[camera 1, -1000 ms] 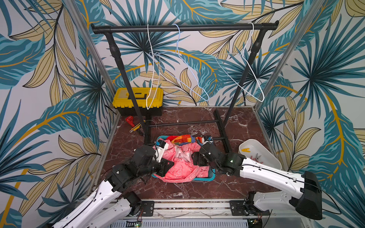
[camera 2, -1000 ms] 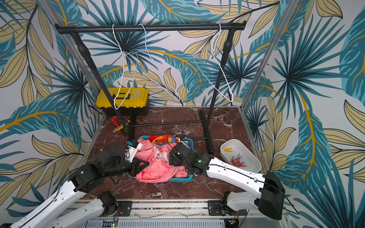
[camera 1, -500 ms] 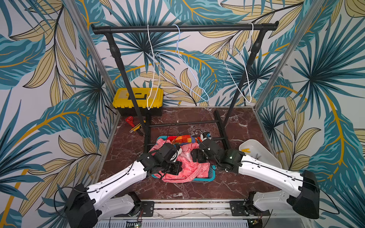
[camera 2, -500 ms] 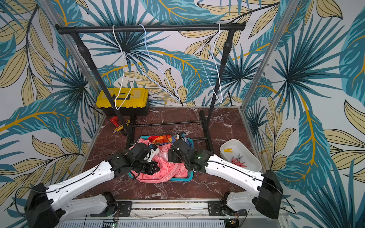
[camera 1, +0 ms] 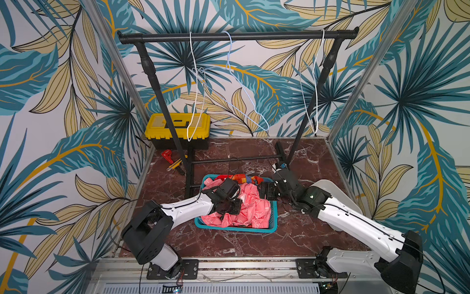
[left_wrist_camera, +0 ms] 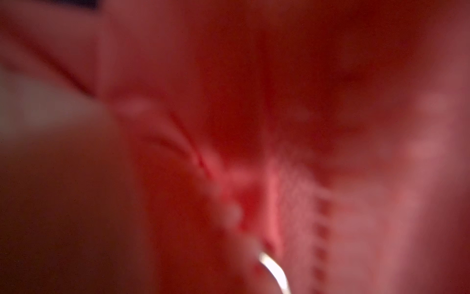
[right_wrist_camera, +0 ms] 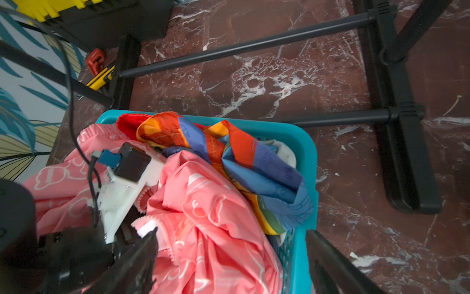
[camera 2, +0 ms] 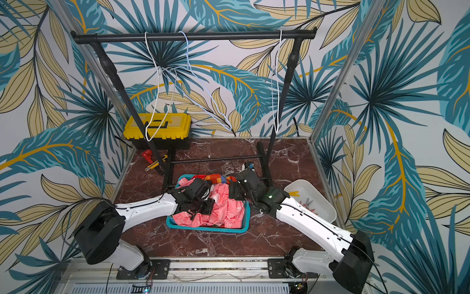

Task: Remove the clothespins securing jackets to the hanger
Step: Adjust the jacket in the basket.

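**Both arms down at the basket**

In both top views, my left gripper [camera 1: 229,208] is pressing, jaws together, into the pink jacket [camera 1: 254,207] inside the teal basket [camera 1: 236,230]. The right gripper [camera 2: 235,191] is hovering at the basket's rim. Clothespins [camera 2: 308,203] are lying in the white tray [camera 2: 328,212] beside the basket.

Left wrist is showing only blurred pink cloth, so I cannot tell if any is pinched.

Right wrist is showing its fingers [right_wrist_camera: 146,244] spread apart over the pink jacket, with the rainbow jacket [right_wrist_camera: 229,152] bunching along the basket's rim.
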Controlling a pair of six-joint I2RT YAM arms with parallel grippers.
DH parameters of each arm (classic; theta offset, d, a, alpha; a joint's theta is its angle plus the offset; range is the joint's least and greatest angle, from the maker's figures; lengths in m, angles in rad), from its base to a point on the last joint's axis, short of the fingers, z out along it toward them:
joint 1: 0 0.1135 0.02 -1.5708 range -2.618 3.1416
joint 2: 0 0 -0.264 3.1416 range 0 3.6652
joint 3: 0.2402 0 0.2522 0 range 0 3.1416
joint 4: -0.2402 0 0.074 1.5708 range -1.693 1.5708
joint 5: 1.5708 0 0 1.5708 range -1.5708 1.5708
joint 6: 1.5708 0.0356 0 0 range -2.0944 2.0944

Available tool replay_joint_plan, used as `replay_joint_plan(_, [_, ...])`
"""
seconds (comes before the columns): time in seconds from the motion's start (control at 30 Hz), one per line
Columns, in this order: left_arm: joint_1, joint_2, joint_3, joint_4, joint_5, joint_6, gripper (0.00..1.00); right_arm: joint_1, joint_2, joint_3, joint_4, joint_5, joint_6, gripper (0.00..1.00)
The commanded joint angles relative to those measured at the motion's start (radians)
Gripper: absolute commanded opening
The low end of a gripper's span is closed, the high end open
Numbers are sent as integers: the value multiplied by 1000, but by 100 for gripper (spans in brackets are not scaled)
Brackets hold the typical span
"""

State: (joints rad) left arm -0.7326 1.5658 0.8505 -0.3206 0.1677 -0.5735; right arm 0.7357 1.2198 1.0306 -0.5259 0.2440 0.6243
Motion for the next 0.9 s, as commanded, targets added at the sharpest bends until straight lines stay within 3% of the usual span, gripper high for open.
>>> replay_joint_plan(0.0, [-7, 105, -96, 102, -103, -11, 0, -36, 45, 20, 41, -43, -46, 91])
replay_joint_plan(0.17, [-73, 114, -137, 123, -157, -30, 0, -111, 155, 68, 124, -92, -52, 78])
replay_joint_plan(0.3, [-96, 95, -158, 124, -175, -48, 0, -142, 275, 103, 159, -113, -64, 56])
replay_joint_plan(0.4, [-97, 79, -173, 130, -178, -53, 0, -153, 362, 133, 169, -149, -69, 50])
replay_joint_plan(0.53, [-97, 79, -171, 130, -174, -44, 0, -150, 427, 144, 159, -216, -49, 45])
replay_joint_plan(0.87, [-97, 83, -148, 130, -158, -31, 0, -113, 518, -52, 239, -309, 66, 42])
